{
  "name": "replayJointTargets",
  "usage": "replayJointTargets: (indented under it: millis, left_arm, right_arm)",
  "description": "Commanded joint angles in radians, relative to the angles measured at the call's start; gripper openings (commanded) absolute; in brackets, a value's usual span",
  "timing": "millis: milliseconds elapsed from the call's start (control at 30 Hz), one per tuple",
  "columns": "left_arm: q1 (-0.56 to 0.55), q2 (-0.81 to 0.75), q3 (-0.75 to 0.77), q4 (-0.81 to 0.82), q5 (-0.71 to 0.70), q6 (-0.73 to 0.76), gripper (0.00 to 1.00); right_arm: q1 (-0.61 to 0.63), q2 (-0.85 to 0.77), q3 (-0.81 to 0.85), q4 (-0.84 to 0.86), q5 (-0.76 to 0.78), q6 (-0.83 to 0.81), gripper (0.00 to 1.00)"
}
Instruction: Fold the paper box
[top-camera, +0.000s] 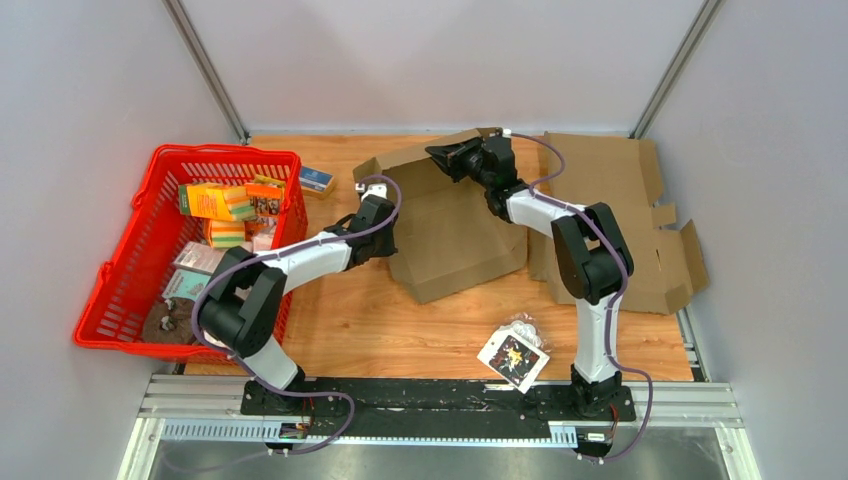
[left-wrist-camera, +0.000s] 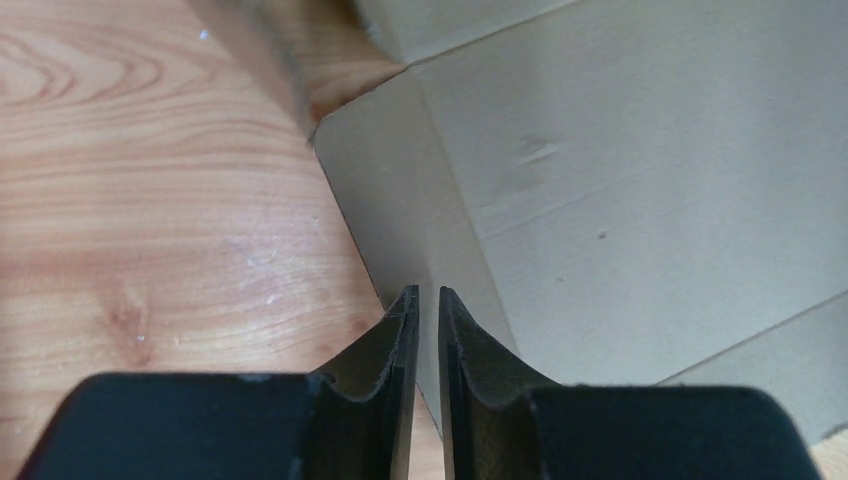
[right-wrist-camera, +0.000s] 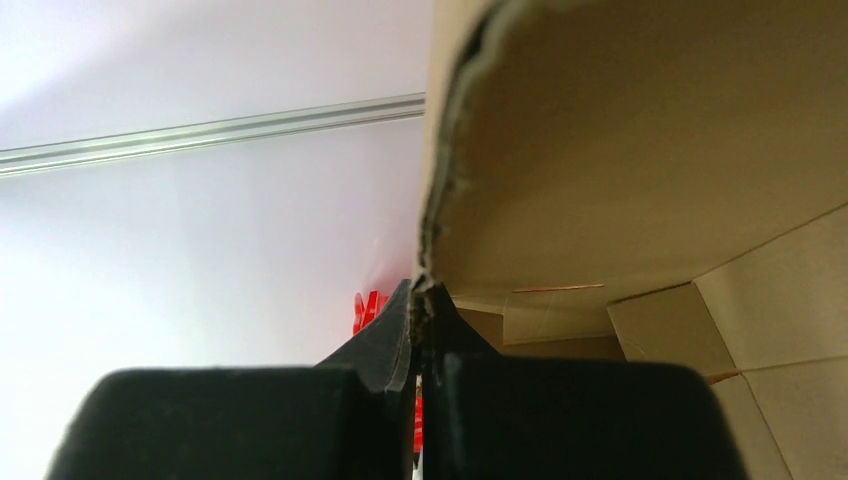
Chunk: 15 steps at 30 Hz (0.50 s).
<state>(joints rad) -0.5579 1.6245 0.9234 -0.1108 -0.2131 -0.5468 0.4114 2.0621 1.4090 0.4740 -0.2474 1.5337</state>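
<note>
Your paper box (top-camera: 455, 235) sits half-raised at the middle of the wooden surface (top-camera: 380, 320), towards the far side, its large panel tilted up and its flaps unfolded. The right gripper (right-wrist-camera: 420, 292) is at the box's far top edge, and its jaws are clamped tight on the ragged rim of that raised panel. The left gripper (left-wrist-camera: 424, 297) is at the box's left side flap, low by the surface. Its jaws stand narrow, with only a thin slit between them, and you cannot tell whether the flap's edge is pinched or merely lies just beyond the tips.

Just right of the box, partly under it, a second flat cardboard sheet (top-camera: 620, 200) lies spread out. Near the arm bases a small white packet (top-camera: 513, 357) with a dark printed square rests alone. At the far left a red basket (top-camera: 120, 290) holds orange and green packages (top-camera: 215, 200), with a small blue carton (top-camera: 316, 180) just beside its far right corner
</note>
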Motion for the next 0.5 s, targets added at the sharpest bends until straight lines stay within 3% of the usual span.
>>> replayJointTargets:
  millis: [0, 300, 400, 467]
  left_arm:
    - [0.009, 0.035, 0.072, -0.105, -0.058, -0.084, 0.21]
    - [0.013, 0.153, 0.091, -0.125, -0.115, -0.059, 0.24]
    - [0.015, 0.134, 0.068, -0.095, -0.091, -0.033, 0.31]
    - [0.001, 0.065, 0.042, -0.047, -0.100, 0.005, 0.44]
  right_arm:
    - [-0.010, 0.021, 0.002, 0.046, -0.015, 0.026, 0.00]
    - [-0.028, -0.002, -0.081, 0.087, -0.018, 0.033, 0.00]
    - [-0.029, -0.014, -0.104, 0.101, -0.018, 0.014, 0.00]
    - [-0.029, -0.017, -0.104, 0.094, -0.016, -0.013, 0.00]
